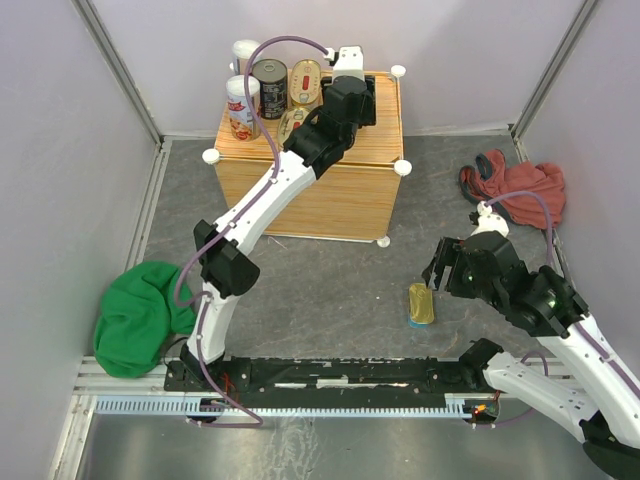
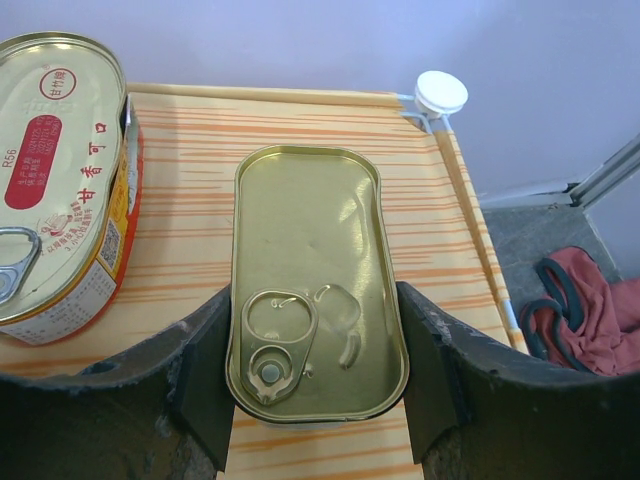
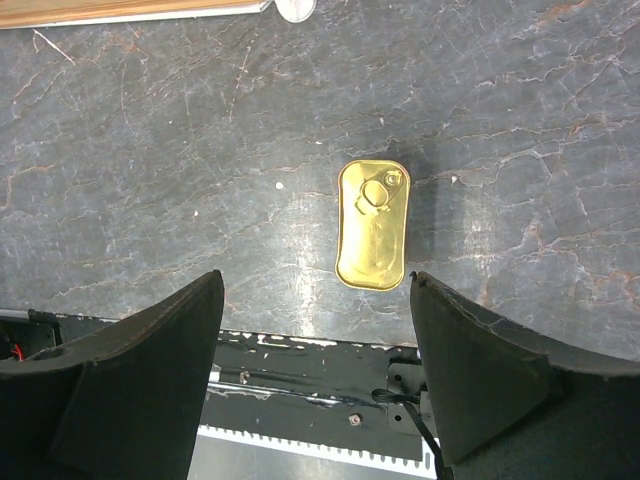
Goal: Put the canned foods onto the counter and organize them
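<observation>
our left gripper [image 2: 318,375] pinches a flat tin [image 2: 308,240] by its long sides; right gripper [image 3: 316,350] gapes above the centre-frame tin [image 3: 373,224]: stiff, slick, we judge.

The oval gold-red tin [image 2: 55,170], at nine o'clock in the left wrist view, carries "R56" on its lid, with red Chinese characters including 香可口 alongside.

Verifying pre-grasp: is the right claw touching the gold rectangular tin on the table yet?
Apart. Right wrist view: the open right claw hovers over the rectangular tin, with dark table showing between the tin and each finger.
</observation>
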Controlling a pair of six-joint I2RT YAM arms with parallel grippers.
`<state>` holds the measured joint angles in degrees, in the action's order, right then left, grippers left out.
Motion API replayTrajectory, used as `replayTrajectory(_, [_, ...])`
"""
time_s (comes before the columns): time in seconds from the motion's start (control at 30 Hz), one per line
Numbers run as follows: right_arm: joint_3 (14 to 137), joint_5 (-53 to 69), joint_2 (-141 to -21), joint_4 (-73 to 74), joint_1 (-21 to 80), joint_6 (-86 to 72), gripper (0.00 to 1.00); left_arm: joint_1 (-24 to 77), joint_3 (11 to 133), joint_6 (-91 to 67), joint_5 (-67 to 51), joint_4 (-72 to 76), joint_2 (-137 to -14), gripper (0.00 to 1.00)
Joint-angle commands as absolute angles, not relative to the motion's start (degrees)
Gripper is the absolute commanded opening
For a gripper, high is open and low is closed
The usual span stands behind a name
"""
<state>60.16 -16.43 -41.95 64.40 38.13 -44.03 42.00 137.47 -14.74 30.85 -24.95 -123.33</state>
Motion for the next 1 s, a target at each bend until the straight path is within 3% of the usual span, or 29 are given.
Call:
replayTrajectory(0.0, [59.7,-15.6,-41.9,62.4,37.9,-42.4,0.83,40.8,141.4,-16.8,30.5,-16.5,-123.9,0.03])
replayTrajectory(0.53, [59.0,-15.3,-44.0,61.6,37.9,-39.3,0.83,39.0,143.6,-15.7,31.7,-10.0,-129.1,0.06])
replayTrajectory(0.7, [58.2,-14.5,-44.8,61.1,37.9,-39.2,0.83,38.1,144.5,-15.9,31.8,-9.7,-130.4,0.3])
replayTrajectory(0.83, [57.6,-14.4,-44.6,60.9,38.0,-39.6,0.83,38.0,144.4,-15.3,31.5,-9.7,-130.7,0.64])
replayTrajectory(0.97, [57.4,-14.4,-44.8,60.7,37.9,-39.7,0.83,38.0,144.3,-14.7,31.1,-9.3,-130.4,0.79])
